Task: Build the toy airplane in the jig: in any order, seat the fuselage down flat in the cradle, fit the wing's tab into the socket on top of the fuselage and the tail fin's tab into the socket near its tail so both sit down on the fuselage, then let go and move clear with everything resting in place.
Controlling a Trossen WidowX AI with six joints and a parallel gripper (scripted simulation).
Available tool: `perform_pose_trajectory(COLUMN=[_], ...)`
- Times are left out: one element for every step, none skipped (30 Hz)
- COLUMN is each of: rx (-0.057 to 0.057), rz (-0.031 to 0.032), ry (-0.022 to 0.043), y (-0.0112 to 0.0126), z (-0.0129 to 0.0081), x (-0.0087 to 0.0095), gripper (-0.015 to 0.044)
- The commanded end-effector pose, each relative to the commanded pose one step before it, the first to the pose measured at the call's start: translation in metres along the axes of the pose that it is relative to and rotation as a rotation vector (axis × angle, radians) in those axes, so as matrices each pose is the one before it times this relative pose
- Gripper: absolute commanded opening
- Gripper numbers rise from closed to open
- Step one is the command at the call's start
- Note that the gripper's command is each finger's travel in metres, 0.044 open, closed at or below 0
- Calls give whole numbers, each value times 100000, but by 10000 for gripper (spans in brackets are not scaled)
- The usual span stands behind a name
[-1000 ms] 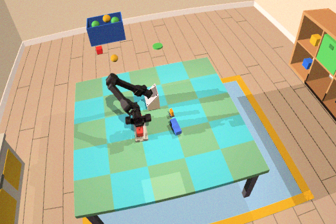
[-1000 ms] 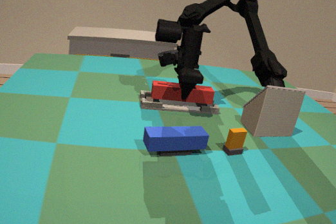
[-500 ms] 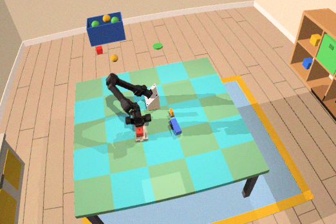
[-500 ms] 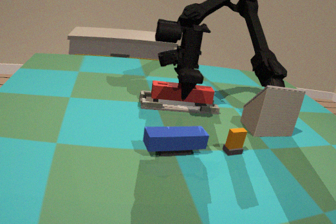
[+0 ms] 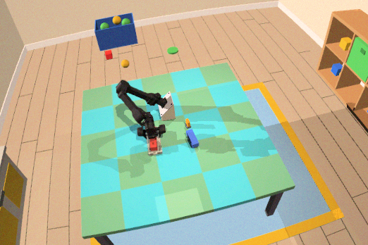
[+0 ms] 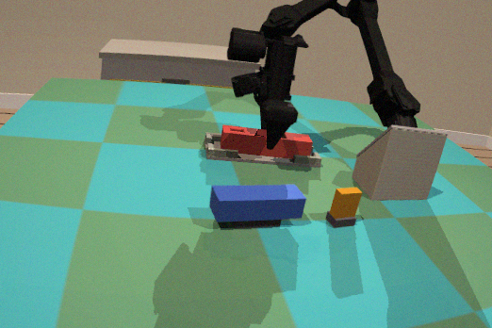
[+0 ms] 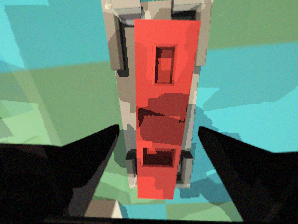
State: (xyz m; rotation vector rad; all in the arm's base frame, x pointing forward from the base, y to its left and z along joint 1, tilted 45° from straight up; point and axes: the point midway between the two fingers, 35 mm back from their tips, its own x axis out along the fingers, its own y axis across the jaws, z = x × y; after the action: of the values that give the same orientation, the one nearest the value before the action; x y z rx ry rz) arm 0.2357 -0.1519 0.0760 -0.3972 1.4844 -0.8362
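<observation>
The red fuselage (image 5: 153, 144) (image 6: 237, 141) (image 7: 167, 32) lies lengthwise in the grey cradle (image 5: 155, 153) (image 6: 216, 152) (image 7: 115, 47), low between its walls. Two sockets show open and empty on its top in the wrist view. Whether its underside rests fully flat is hidden. My gripper (image 6: 272, 144) (image 7: 158, 129) is open, pointing down, with one finger on each side of the fuselage and a gap to both sides. The blue wing (image 5: 192, 139) (image 6: 256, 204) lies on the table with its dark tab underneath. The orange tail fin (image 5: 187, 123) (image 6: 345, 204) stands upright on its dark base beside the wing's end.
A pale wedge-shaped block (image 5: 168, 112) (image 6: 409, 166) stands on the table near the arm's base, behind the tail fin. The checkered table (image 5: 183, 166) (image 6: 141, 180) carries the cradle, the wing and the fin. A blue bin (image 5: 117, 38) with balls stands on the floor.
</observation>
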Motion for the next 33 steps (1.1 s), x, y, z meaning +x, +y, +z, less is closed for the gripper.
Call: perform_pose_trajectory(rx=[117, 0, -17, -53, -92, -118, -116, -109, -95, -62, -30, -9, 8, 15, 6, 0, 0, 0, 0, 0, -1183, -3549, -5915, -5916, -3551, -1184, 0, 0, 0, 0, 0, 0, -5], rz=[40, 0, 96, 262, 351, 287, 107, -77, -259, -332, -253, -93, 4, 8, 3, 0, 0, 0, 0, 0, 0, -2, -5, -7, -5, -2, 0, 0, 0, 0, 0, 0, 58], ry=[44, 0, -4, -5, 13, 46, 64, 66, 51, 20, 0, -2, -6, -13, -5, 0, 0, 0, 0, 0, -1, -4, -6, -6, -3, -1, 0, 0, 0, 0, 0, 0, -29], y=[-7, 0, 30, 85, 123, 119, 72, 18, -43, -81, -70, -27, 79, 157, 60, 0, 0, 0, 0, 0, 0, 1, -1, -4, -4, -2, 0, 0, 0, 0, 0, 0, 155], z=[-3, 0, 49, 133, 175, 137, 44, -49, -137, -167, -124, -45, 139, 275, 103, 0, 0, 0, 0, 0, 10, 29, 48, 47, 28, 9, 0, 0, 0, 0, 0, 0, 160], x=[-4, 0, -230, -697, -1180, -1528, -1562, -1581, -1583, -1249, -749, -250, 0, 1, 1, 0, 0, 0, 0, 0, 29, 88, 146, 146, 87, 29, 0, 0, 0, 0, 0, 0, -23], gripper=[440, 440, 440, 440, 440, 440, 440, 440, 440, 440, 440, 440, 440, 440, 440, 440, 440, 440, 440, 440, 440, 440, 440, 440, 440, 440, 440, 440, 440, 440, 440, 440, 440])
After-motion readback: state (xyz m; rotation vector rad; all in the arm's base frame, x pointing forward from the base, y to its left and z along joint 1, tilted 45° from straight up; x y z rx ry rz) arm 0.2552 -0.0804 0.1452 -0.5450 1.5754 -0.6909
